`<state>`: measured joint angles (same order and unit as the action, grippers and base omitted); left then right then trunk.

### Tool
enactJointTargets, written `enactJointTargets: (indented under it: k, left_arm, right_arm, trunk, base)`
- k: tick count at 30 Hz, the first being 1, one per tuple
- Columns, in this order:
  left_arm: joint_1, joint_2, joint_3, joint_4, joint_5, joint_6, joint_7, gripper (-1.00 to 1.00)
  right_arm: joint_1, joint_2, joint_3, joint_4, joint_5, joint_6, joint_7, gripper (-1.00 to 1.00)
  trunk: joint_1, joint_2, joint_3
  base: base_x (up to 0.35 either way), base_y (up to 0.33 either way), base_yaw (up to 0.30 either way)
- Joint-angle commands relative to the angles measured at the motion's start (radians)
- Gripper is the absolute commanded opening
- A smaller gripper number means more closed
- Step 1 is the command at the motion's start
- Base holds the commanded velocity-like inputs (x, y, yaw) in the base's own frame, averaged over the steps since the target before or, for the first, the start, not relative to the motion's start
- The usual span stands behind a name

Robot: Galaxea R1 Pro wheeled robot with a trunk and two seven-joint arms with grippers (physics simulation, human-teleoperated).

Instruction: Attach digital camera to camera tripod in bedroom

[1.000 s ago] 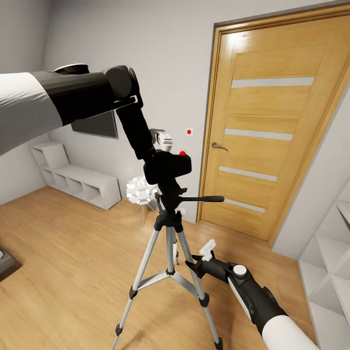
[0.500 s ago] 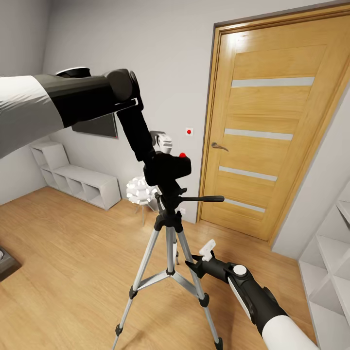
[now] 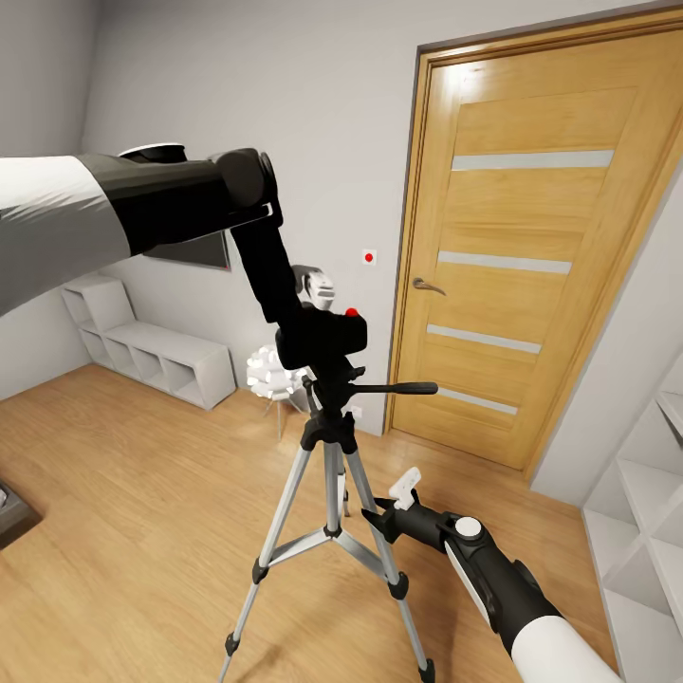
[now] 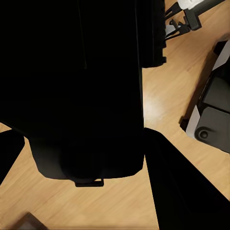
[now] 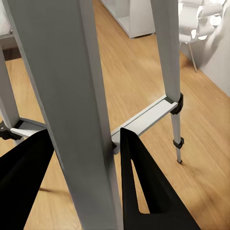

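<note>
My left gripper is shut on the black digital camera, whose red dot faces up. It holds the camera right on top of the camera tripod's black pan head, and I cannot tell whether the two are joined. The side handle points right. In the left wrist view the camera is a dark mass between the fingers. The silver tripod legs stand on the wood floor. Lower down, my right gripper is shut on one tripod leg, a black finger on each side.
A wooden door with pale stripes is behind and to the right. White cube shelves line the left wall and the right edge. A white rounded chair stands behind the tripod. Bare plank floor lies to the left.
My left arm has lowered the camera slightly and moved it a little left, closer onto the pan head. The right arm and the tripod have not moved.
</note>
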<state>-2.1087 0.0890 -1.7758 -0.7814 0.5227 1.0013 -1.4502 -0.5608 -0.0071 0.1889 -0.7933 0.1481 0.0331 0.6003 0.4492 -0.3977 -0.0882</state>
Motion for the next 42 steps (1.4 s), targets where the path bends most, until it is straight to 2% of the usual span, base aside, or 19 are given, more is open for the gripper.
enactJointTargets:
  k: [1,2,3,23,29,33,35,38,42]
  left_arm:
    - [-0.002,0.0,-0.004,-0.001,0.002,0.006,-0.004,-1.0]
    - [-0.002,-0.001,-0.005,-0.001,0.002,0.006,-0.004,-1.0]
    - [-0.002,-0.001,-0.005,-0.001,0.002,0.006,-0.004,1.0]
    - [-0.004,-0.003,-0.001,0.0,-0.001,0.005,-0.004,1.0]
    - [-0.004,0.006,0.0,-0.003,0.0,0.005,-0.004,1.0]
    - [-0.006,0.034,0.005,-0.012,0.004,0.005,-0.004,1.0]
    - [-0.007,0.053,0.022,-0.017,0.005,0.004,-0.004,1.0]
    - [-0.007,0.09,0.074,-0.03,0.006,0.004,-0.004,1.0]
    - [-0.005,0.161,0.158,-0.072,0.003,0.006,-0.005,1.0]
  right_arm:
    - [-0.001,-0.001,0.003,-0.003,-0.008,0.004,-0.059,-1.0]
    - [-0.001,-0.001,0.003,-0.003,-0.008,0.004,-0.059,-1.0]
    - [-0.001,-0.001,0.003,-0.003,-0.008,0.004,-0.059,-1.0]
    - [0.001,-0.001,0.003,-0.004,-0.008,0.004,-0.059,-1.0]
    - [0.001,-0.001,0.003,-0.004,-0.008,0.004,-0.059,-1.0]
    - [0.001,-0.001,0.003,-0.004,-0.008,0.004,-0.059,-1.0]
    - [0.001,-0.001,0.003,-0.004,-0.008,0.004,-0.059,-1.0]
    - [0.001,-0.001,0.003,-0.004,-0.008,0.004,-0.059,-1.0]
    - [0.001,-0.001,0.003,-0.004,-0.008,0.004,-0.059,-1.0]
  trunk:
    - [0.001,-0.002,-0.002]
    - [0.001,-0.002,-0.002]
    - [0.001,-0.002,-0.002]
    - [0.001,-0.002,-0.002]
    - [0.001,-0.002,-0.002]
    - [0.001,-0.002,-0.002]
    - [0.001,-0.002,-0.002]
    - [0.001,-0.002,-0.002]
    - [0.001,-0.002,-0.002]
  base:
    - [0.0,0.0,0.0]
    - [0.0,0.0,0.0]
    - [0.0,0.0,0.0]
    - [0.0,0.0,0.0]
    - [0.0,0.0,0.0]
    - [0.0,0.0,0.0]
    - [0.0,0.0,0.0]
    - [0.0,0.0,0.0]
    - [0.0,0.0,0.0]
